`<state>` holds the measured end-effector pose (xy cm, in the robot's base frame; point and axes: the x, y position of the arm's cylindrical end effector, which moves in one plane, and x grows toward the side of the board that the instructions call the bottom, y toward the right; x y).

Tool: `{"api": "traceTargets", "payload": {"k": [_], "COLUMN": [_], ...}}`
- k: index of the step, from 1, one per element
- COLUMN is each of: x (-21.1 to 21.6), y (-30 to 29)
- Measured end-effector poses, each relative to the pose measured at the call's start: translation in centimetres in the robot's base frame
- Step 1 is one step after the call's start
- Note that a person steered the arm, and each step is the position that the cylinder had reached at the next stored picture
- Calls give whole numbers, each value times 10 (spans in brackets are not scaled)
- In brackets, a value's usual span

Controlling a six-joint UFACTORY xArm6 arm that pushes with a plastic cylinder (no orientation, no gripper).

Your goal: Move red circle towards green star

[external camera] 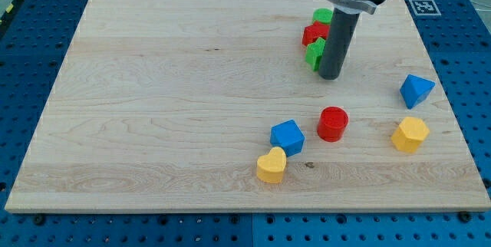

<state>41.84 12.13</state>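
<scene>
No readable text, label, brand name or number is found anywhere in the view. The only sign to be made out is a black-and-white square fiducial marker (421, 6), seen at the upper right of the frame, just beyond the corner of the wooden board (153, 86); it is laid on the blue perforated table (468, 55), and only a coded pattern is carried by it, no letters or digits. A short stretch of yellow-and-black hazard striping (14, 4) is seen at the upper left edge of the frame, without any wording. No markings are borne by the coloured blocks, the board or the dark rod.
</scene>
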Motion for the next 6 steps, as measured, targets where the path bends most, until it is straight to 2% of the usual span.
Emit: {"api": "traceTargets", "payload": {"k": [3, 5, 6], "x": [71, 86, 86], "y": [-26, -31, -61]}}
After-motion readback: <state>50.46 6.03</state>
